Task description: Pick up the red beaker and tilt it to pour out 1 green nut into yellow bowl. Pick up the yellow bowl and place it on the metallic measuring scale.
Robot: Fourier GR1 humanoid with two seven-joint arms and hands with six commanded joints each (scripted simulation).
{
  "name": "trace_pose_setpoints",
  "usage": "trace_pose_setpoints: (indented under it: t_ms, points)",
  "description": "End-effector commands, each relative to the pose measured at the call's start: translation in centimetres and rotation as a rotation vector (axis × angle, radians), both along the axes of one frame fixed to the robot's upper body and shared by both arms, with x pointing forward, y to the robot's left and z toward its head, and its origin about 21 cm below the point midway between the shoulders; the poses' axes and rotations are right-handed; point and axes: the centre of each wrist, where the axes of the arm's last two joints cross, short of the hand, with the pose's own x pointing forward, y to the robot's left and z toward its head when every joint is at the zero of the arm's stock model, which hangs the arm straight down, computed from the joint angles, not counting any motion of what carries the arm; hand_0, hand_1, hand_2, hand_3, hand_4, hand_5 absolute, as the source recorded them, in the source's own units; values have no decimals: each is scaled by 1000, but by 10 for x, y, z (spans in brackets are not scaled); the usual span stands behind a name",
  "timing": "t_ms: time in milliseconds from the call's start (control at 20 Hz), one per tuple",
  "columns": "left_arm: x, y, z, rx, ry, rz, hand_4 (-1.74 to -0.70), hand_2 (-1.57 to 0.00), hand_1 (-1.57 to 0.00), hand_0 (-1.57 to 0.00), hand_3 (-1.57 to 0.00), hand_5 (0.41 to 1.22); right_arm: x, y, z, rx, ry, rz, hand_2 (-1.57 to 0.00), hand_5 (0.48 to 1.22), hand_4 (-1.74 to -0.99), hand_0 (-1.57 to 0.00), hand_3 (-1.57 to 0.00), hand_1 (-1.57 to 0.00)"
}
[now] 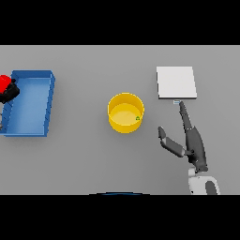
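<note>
A yellow bowl (125, 113) stands at the table's middle with one small green nut (137, 118) inside, near its right wall. The metallic measuring scale (176, 82), a pale square slab, lies to the bowl's upper right. My right hand (193, 143) is open to the right of the bowl, fingers straight and pointing toward the scale's near edge, thumb spread toward the bowl. It touches neither. At the far left edge my left hand (10, 92) is shut on the red beaker (4, 83), beside the blue bin.
A blue open bin (30, 104) sits at the left side of the table, between the beaker and the bowl.
</note>
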Motion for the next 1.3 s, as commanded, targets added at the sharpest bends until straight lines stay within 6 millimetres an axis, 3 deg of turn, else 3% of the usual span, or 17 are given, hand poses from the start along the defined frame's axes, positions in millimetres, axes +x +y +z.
trace_pose_setpoints:
  t_ms: [0, 50, 100, 200, 300, 400, 600, 800, 900, 1250]
  points:
    - [0, 0, 0, 9, 3, -6, -1374, -1432, -1449, -1564, -1362, 830, 0, 0, 0, 0, 1, 0, 1, 663, -1192, 1, 1, 1]
    - [-6, 1, -2, -14, 61, -52, -1229, -1187, -1180, -1457, -1129, 803, -1, 0, 0, 13, -13, 5, 1, 663, -1188, 1, 1, 1]
    - [-8, 2, 4, -32, 103, -79, -1120, -959, -944, -1166, -903, 778, -2, -1, 2, 11, -24, 7, 1, 664, -1187, 1, 1, 1]
    - [-11, 5, 12, -42, 164, -123, -968, -613, -604, -746, -577, 740, -4, -1, 2, 10, -32, 9, 1, 665, -1181, 1, 1, 1]
    - [-11, 2, 13, -49, 191, -157, -878, -392, -386, -477, -369, 710, -4, 2, 1, 3, -16, 7, 1, 667, -1184, 1, 1, 1]
    - [-13, 6, 16, -69, 199, -163, -831, -251, -247, -305, -236, 688, -5, 3, 2, 10, -15, 8, 1, 666, -1189, 1, 1, 1]
    - [-9, 4, 17, -80, 154, -171, -791, -102, -100, -124, -96, 674, -5, 9, 4, -2, 7, 4, 1, 660, -1193, 1, 1, 1]
    - [-4, 6, 21, -105, 91, -179, -786, -41, -41, -50, -39, 671, -1, 12, 6, -80, 13, 4, 1, 662, -1198, 1, 1, 1]
    - [-5, 6, 20, -103, 83, -191, -780, -26, -26, -32, -24, 679, 3, 10, 13, -100, -32, 95, 1, 694, -1162, 1, 1, 1]
    - [-3, -2, 12, -117, 91, -202, -794, -5, -5, -6, -4, 710, 43, 14, 46, -476, -33, 314, 1, 683, -1278, 1, 1, 1]
